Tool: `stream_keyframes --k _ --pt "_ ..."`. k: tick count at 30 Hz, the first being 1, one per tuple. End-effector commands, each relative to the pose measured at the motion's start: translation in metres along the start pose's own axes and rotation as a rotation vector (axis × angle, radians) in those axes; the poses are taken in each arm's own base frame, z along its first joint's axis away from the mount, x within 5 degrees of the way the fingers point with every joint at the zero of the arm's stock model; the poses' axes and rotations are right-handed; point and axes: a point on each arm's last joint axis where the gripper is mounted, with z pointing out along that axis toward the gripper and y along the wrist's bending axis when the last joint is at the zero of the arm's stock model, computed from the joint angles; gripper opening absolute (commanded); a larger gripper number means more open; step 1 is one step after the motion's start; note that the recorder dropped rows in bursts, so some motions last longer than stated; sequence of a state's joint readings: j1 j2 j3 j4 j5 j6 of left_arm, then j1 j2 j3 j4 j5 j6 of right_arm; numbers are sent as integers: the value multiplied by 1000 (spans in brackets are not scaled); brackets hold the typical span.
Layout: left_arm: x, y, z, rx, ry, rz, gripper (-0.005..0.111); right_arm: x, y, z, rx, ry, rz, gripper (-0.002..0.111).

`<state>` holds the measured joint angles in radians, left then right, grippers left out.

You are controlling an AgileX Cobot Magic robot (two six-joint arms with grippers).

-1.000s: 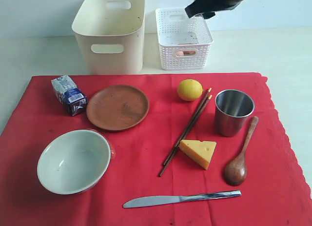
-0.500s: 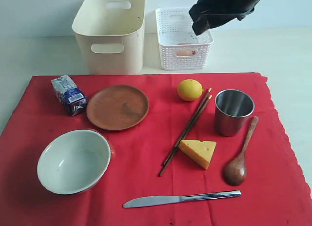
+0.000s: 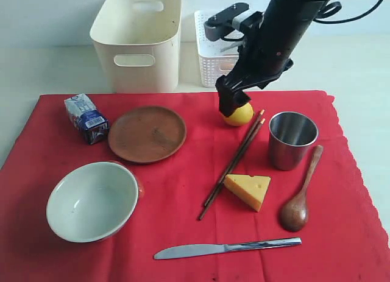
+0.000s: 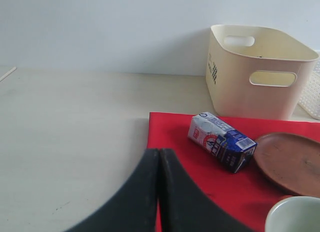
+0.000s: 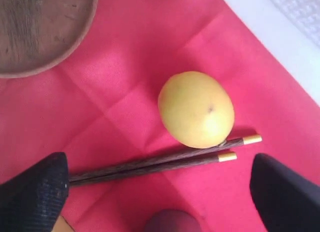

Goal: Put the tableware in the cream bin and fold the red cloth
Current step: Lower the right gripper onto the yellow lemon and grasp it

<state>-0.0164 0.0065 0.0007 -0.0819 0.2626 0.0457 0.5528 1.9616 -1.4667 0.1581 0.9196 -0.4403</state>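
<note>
Red cloth (image 5: 125, 91) under a lemon (image 5: 196, 109) and chopsticks (image 5: 165, 162); right claw (image 5: 160, 192) hangs spread wide above them. Left claw (image 4: 159, 192) is pressed together.

A pale cream surface (image 3: 353, 63) runs across the upper part of the frame, meeting a plain, light bluish wall (image 3: 49, 14) along the top. The light is soft and even.

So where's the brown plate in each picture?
Exterior view: the brown plate sits left of middle, between the carton and the lemon.
Left wrist view: the plate is at the picture's right edge, cut off, beside the carton.
Right wrist view: only part of it shows, in the picture's top-left corner.
Shared landmark: the red cloth lies under it in all three.
</note>
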Motion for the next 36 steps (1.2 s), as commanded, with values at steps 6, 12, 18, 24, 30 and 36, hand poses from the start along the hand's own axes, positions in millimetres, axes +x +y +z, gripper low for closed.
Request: stream_keyframes --k 6,12,18,24,30,36 --pt "-1 0 -1 -1 -13 -6 2 -3 -7 42 7 12 -21 93" --pt "-1 0 -1 -1 -13 -6 2 -2 -11 68 11 20 -14 93" --pt "-1 0 -1 -1 -13 -6 2 -1 -14 86 20 9 -8 92" --pt "-1 0 -1 -1 -13 -6 2 -2 -15 88 25 2 -8 92" --pt "-1 0 -1 -1 -13 -6 2 -2 -15 88 27 -2 -8 76" --pt "-1 0 -1 -1 -13 -6 2 -2 -15 88 26 0 -8 50"
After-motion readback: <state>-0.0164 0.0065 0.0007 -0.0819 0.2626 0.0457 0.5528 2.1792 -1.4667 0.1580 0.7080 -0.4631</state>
